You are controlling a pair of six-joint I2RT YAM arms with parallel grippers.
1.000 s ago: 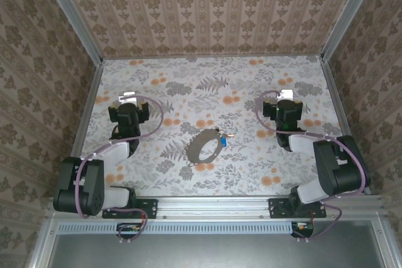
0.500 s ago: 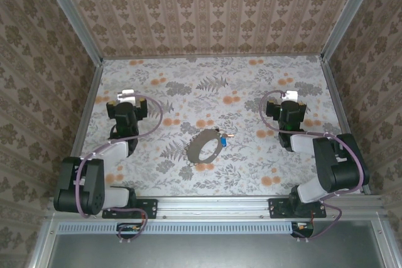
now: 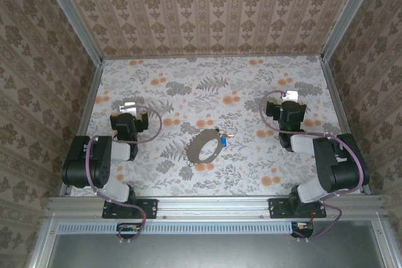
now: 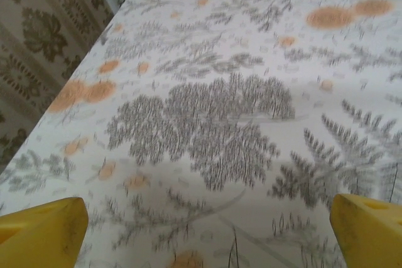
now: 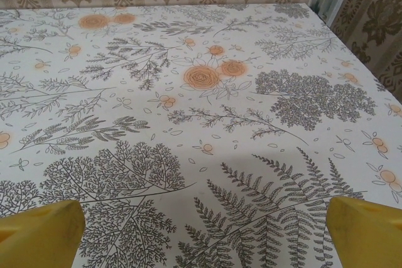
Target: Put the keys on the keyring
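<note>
The keyring (image 3: 196,149), a grey oval loop, lies on the flowered tablecloth near the table's middle. The keys (image 3: 222,140) are tiny and sit at the loop's right edge; one has a blue head, and whether they touch the loop is too small to tell. My left gripper (image 3: 129,106) stands open over the left part of the table, well left of the keyring. Its yellow fingertips (image 4: 41,230) are wide apart above bare cloth. My right gripper (image 3: 290,97) is open at the right, far from the keys, and its yellow fingertips (image 5: 367,230) frame bare cloth as well.
Papered walls with metal corner posts (image 3: 69,14) close in the table on three sides. The left wall (image 4: 38,42) is close beside my left gripper. An aluminium rail (image 3: 207,204) carrying both arm bases runs along the near edge.
The left arm has moved its elbow forward, away from its base, and its gripper has drawn slightly nearer. The right gripper shifted a little early on, then held still. Keyring and keys have not moved.
</note>
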